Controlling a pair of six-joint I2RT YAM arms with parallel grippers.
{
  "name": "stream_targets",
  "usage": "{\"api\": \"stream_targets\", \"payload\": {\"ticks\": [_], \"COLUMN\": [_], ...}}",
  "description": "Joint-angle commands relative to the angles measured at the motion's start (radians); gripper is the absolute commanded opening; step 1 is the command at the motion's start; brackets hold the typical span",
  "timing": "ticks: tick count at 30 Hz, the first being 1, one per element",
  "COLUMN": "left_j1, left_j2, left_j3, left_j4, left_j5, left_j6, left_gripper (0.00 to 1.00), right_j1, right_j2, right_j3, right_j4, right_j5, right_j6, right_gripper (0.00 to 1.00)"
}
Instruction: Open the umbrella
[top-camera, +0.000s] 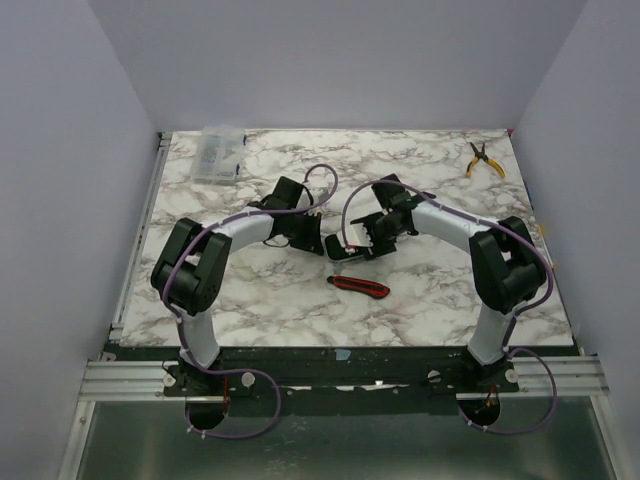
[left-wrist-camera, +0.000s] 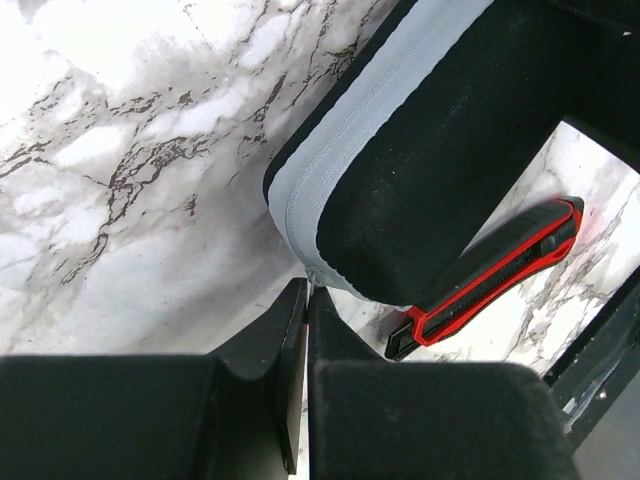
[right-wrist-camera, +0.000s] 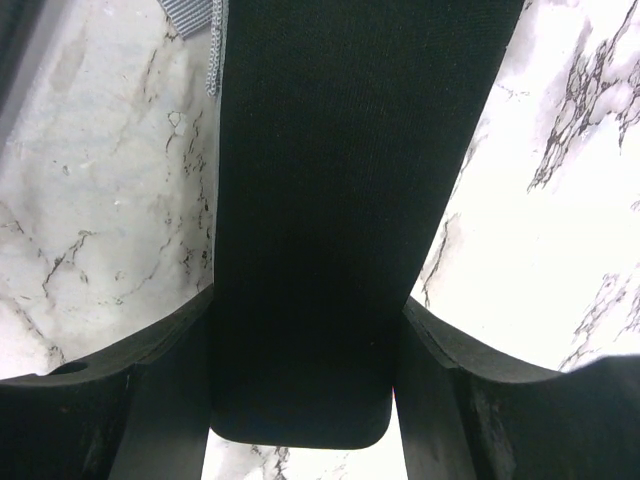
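The umbrella itself does not show in any view. A fabric pouch (top-camera: 343, 248), black with a grey zip edge, is held between both arms just above the table's middle. In the left wrist view the pouch (left-wrist-camera: 430, 180) fills the upper right. My left gripper (left-wrist-camera: 307, 295) is shut on a small pale tab at its grey seam. In the right wrist view my right gripper (right-wrist-camera: 305, 330) is shut on the black body of the pouch (right-wrist-camera: 320, 180), one finger on each side. In the top view the left gripper (top-camera: 318, 243) and the right gripper (top-camera: 358, 243) sit close together.
A red-and-black utility knife (top-camera: 358, 286) lies on the marble table (top-camera: 450, 300) just in front of the grippers, and shows under the pouch in the left wrist view (left-wrist-camera: 495, 275). Yellow-handled pliers (top-camera: 483, 160) lie back right. A clear plastic box (top-camera: 218, 152) stands back left.
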Motion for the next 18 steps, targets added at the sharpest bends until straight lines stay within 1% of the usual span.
{"api": "stream_targets", "payload": {"ticks": [1, 5, 8, 10, 11, 13, 16, 17, 18], "left_j1": [0.061, 0.06, 0.061, 0.065, 0.07, 0.084, 0.122, 0.138, 0.153], "left_j2": [0.019, -0.004, -0.033, -0.047, -0.063, -0.111, -0.216, -0.248, -0.286], "left_j3": [0.106, 0.081, 0.036, 0.02, 0.007, -0.046, -0.164, -0.199, -0.244], "left_j4": [0.055, 0.066, 0.083, 0.075, 0.078, 0.117, 0.24, 0.289, 0.344], "left_j5": [-0.167, -0.204, -0.197, -0.151, -0.122, -0.092, -0.045, -0.035, -0.017], "left_j6": [0.007, 0.046, 0.062, 0.069, 0.07, 0.051, 0.008, 0.0, -0.002], "left_gripper": [0.0, 0.1, 0.14, 0.29, 0.41, 0.57, 0.64, 0.67, 0.72], "right_j1": [0.016, 0.017, 0.016, 0.013, 0.013, 0.008, -0.001, -0.002, -0.003], "right_j2": [0.054, 0.117, 0.162, 0.177, 0.182, 0.191, 0.192, 0.189, 0.184], "right_j3": [-0.047, 0.072, 0.145, 0.162, 0.167, 0.173, 0.172, 0.168, 0.159], "right_j4": [-0.309, -0.409, -0.467, -0.476, -0.477, -0.475, -0.472, -0.471, -0.469], "right_j5": [0.02, -0.048, -0.08, -0.087, -0.086, -0.085, -0.086, -0.085, -0.083], "right_j6": [-0.141, -0.065, -0.007, 0.016, 0.025, 0.036, 0.036, 0.032, 0.023], "right_gripper": [0.16, 0.16, 0.17, 0.17, 0.17, 0.17, 0.18, 0.18, 0.19]}}
